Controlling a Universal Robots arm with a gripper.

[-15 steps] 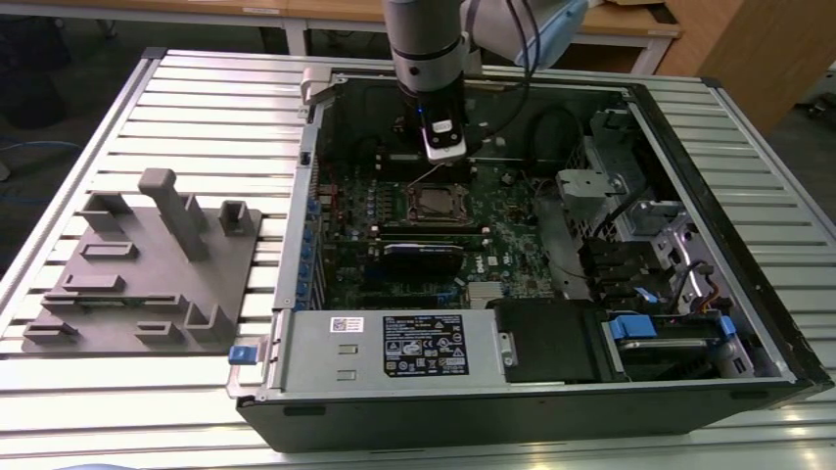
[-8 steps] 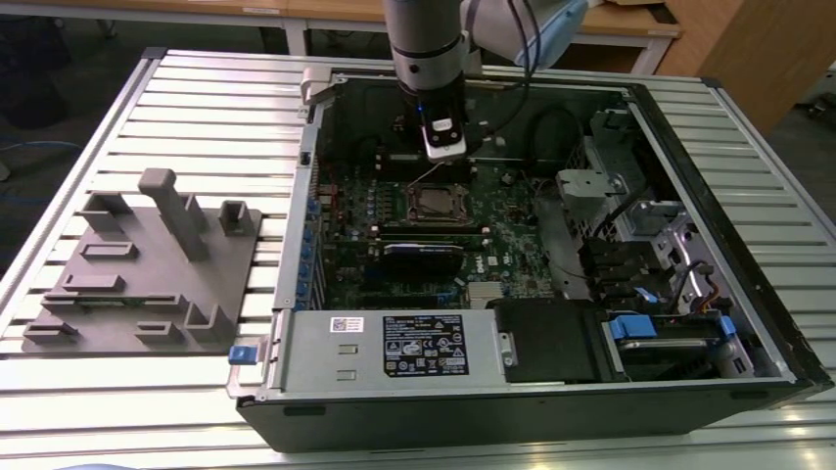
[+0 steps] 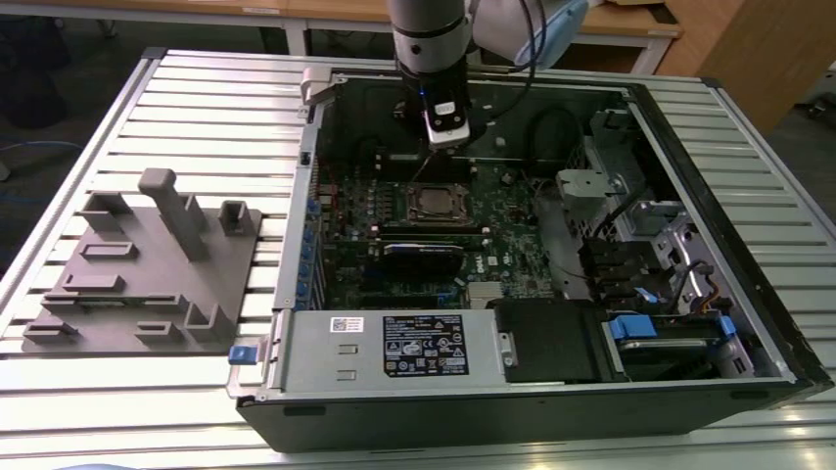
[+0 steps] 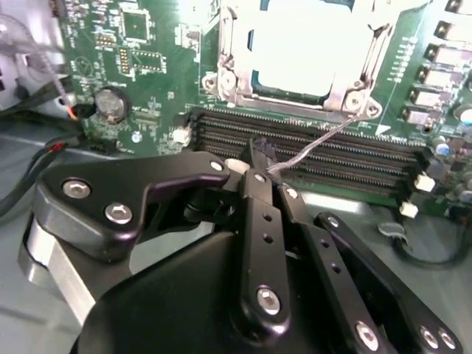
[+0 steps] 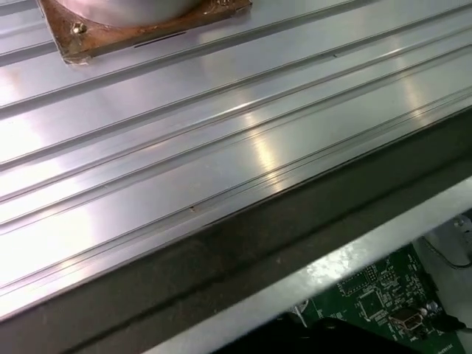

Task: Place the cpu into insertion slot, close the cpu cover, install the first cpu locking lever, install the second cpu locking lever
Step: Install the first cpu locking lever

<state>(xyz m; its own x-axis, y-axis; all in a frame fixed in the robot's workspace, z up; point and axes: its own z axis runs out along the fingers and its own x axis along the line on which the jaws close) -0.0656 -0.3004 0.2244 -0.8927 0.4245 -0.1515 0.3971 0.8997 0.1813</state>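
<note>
1. In the exterior view, an open computer case lies on its side on a ribbed metal tabletop, with the green motherboard exposed inside.
2. The arm comes down from above into the case, and its end effector hangs just over the board, close beside the socket on its far side.
3. In the second wrist view, the end effector has its two black fingers pressed together, their tips pinching the free end of a thin silvery wire lever.
4. That lever runs from the fingertips across the black memory slots up to a corner of the socket frame.
5. The cpu sits in the insertion slot, its plain pale metal top showing through the large square cut-out.
6. The cpu cover lies flat down over the chip, its silvery frame surrounding it on the sides that show.
7. A round coin battery sits on the board away from the socket.
8. On the exterior view's left, a grey fixture block with upright posts rests on the tabletop, well apart from the case.
9. The first wrist view shows the ribbed tabletop, the dark edge of the case and a corner of the green board.
</note>
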